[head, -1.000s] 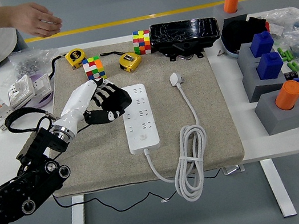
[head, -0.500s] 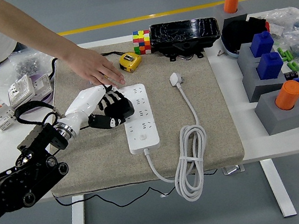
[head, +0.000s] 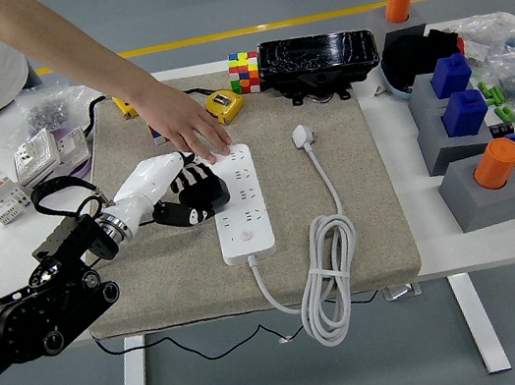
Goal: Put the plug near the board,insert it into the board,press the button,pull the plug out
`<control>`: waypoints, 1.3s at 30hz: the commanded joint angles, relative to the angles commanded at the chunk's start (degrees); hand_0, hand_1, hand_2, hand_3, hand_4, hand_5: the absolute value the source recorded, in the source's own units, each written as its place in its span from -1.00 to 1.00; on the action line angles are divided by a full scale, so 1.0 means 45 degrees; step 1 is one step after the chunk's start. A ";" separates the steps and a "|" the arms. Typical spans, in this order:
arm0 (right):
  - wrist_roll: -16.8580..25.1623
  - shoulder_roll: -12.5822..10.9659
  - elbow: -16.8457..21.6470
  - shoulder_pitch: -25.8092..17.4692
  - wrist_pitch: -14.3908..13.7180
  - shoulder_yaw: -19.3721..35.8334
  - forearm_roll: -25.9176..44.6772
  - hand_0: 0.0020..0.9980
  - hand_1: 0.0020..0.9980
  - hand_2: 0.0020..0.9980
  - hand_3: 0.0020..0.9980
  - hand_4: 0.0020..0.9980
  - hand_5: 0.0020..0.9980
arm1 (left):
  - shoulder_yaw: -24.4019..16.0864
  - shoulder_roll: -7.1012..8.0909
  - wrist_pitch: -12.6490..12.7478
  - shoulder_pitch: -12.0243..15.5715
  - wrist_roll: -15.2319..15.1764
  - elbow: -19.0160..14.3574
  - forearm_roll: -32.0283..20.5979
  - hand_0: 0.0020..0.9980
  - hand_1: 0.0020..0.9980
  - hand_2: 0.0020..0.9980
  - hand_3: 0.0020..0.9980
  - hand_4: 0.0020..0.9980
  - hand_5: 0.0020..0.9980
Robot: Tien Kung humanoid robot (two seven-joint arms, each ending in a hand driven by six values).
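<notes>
White three-pin plug (head: 302,135) lies flat on the beige felt mat (head: 367,193), just right of centre frame, unplugged. Its white cable (head: 335,189) runs down the mat to a tied coil (head: 325,280) near the table's lower edge, then loops back to the bottom end of the white multi-socket power strip (head: 240,201). Strip lies lengthwise at centre frame, a short gap left of the plug.

Left hand (head: 189,190), white back with black fingers, sits at centre left of the frame, just beside the strip's left edge. Fingers are loosely curled, gripping a black plug with a black cable; whether they touch the strip is hard to tell. The white plug lies well apart from this hand, on the far side of the strip. Right arm does not show.

A person in a white shirt reaches from the upper left; the person's hand (head: 190,131) rests palm down with fingertips on the top end of the strip, right above the robot's left hand. That arm covers part of a multicoloured puzzle cube (head: 157,134) and a yellow tape measure (head: 126,106).

Around: second yellow tape measure (head: 223,105) and another multicoloured cube (head: 244,72) above the strip, black plastic tray (head: 318,59) at top centre. White table (head: 418,254) right side carries blue and grey blocks (head: 457,107) and orange cylinders (head: 497,163). White wall sockets (head: 51,151) sit at far left.
</notes>
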 joint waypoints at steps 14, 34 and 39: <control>-0.0002 0.0005 0.0005 -0.0024 0.0003 0.0027 -0.0020 0.35 0.37 0.38 0.19 0.86 0.05 | 0.0180 0.0024 -0.0157 -0.0012 -0.0091 0.0127 -0.0117 -0.31 -0.25 -0.04 0.08 0.48 -1.00; -0.0003 0.0008 0.0019 -0.0017 0.0007 0.0048 -0.0033 0.35 0.37 0.38 0.19 0.86 0.05 | 0.0269 -0.0039 -0.0226 -0.0096 0.0189 0.0261 -0.0058 -0.27 -0.22 0.02 0.10 0.46 -1.00; -0.0002 0.0014 0.0018 -0.0003 0.0008 0.0065 -0.0037 0.35 0.37 0.38 0.19 0.86 0.05 | 0.0241 -0.0026 -0.0381 -0.0100 0.0273 0.0288 -0.0031 -0.27 -0.22 0.02 0.10 0.46 -1.00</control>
